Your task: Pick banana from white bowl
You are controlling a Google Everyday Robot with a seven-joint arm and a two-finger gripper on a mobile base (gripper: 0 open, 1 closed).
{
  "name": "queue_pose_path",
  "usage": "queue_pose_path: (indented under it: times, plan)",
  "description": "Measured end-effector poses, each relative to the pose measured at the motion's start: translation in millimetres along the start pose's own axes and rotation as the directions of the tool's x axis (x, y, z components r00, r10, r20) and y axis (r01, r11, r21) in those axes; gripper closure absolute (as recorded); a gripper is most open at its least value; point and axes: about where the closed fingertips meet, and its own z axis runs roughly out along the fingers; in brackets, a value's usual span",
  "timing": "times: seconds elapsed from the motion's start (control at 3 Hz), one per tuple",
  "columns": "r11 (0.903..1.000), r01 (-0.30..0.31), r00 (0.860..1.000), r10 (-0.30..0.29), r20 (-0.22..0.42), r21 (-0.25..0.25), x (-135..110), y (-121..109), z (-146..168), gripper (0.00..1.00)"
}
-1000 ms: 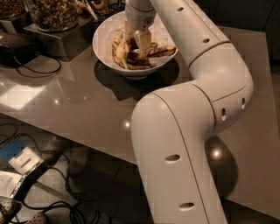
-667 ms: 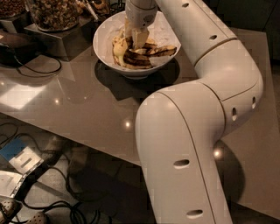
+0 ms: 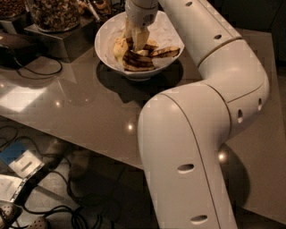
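The white bowl [image 3: 107, 38] stands at the back of the grey table, lined with white paper. The pale-yellow banana [image 3: 119, 47] lies in its left half, partly hidden by my gripper. Flatter dark-streaked banana pieces [image 3: 139, 61] lie beside it towards the middle and right. My gripper [image 3: 136, 39] reaches down at a slant into the bowl, right against the banana and over the dark pieces. The white arm [image 3: 214, 67] arches from the lower right over the table to the bowl.
Glass jars of nuts [image 3: 53, 13] stand on a dark stand at the back left, close to the bowl. A black cable [image 3: 35, 71] loops on the table [image 3: 89, 112] at the left. Cables and papers lie on the floor [image 3: 27, 179] below the table's front edge.
The arm's elbow has swung a little to the right. The gripper has stayed down in the bowl at the banana.
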Motion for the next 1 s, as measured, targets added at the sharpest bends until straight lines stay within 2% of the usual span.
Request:
queue_pose_path:
  times: [0.33, 1.0]
  plan:
    - [0.9996, -0.013, 0.999, 0.012, -0.036, -0.027, -4.1, 2.4, -10.7, 1.0]
    - [0.9995, -0.014, 1.0, 0.013, -0.021, -0.03, -5.4, 9.3, -16.3, 1.0]
